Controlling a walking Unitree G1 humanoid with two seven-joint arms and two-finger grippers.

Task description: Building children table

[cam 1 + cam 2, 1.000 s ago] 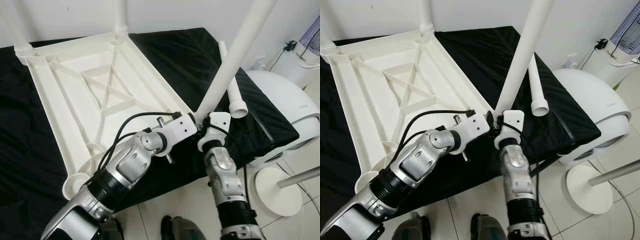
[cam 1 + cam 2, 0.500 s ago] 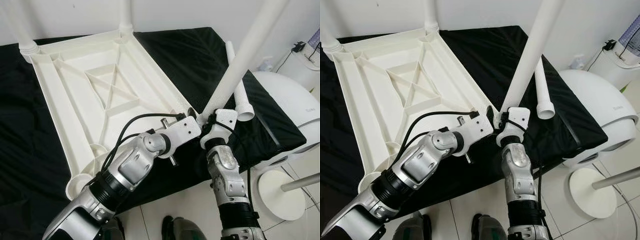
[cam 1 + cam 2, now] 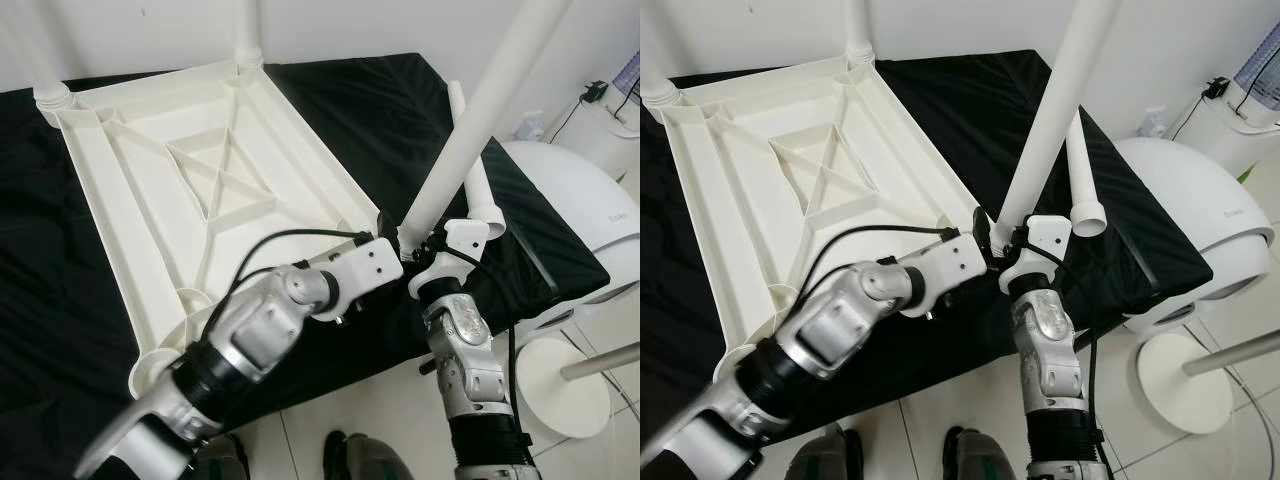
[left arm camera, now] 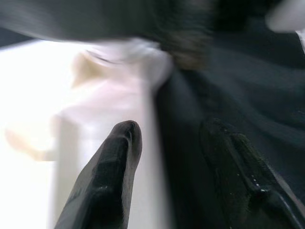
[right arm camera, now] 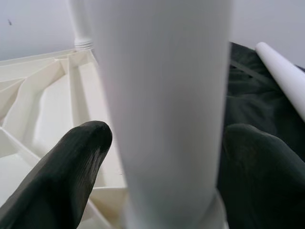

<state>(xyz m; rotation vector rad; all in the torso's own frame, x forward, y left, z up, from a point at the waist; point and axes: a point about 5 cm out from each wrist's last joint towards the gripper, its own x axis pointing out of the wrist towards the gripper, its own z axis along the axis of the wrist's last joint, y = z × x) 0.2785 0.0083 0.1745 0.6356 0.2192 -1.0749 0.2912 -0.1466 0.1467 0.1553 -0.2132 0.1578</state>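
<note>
Tabletop [image 3: 200, 190], white and upside down, lies flat on a black cloth [image 3: 380, 110] with its ribbed underside facing up. Two legs already stand at its far corners, at about 11 and 12 o'clock. A third white leg [image 3: 470, 110] stands tilted at the near corner, at about 4 o'clock from the tabletop's middle. The right gripper [image 5: 162, 162] has a black finger on each side of this leg, low down, grasping it. The left gripper [image 4: 167, 143] is just beside the same corner; its fingers are spread apart, but the wrist view is blurry, so it only seems to hold nothing. A spare leg [image 3: 475, 165] lies on the cloth at 3 o'clock. A white round machine [image 3: 580, 220] sits on the tiled floor [image 3: 390, 400] beyond.
</note>
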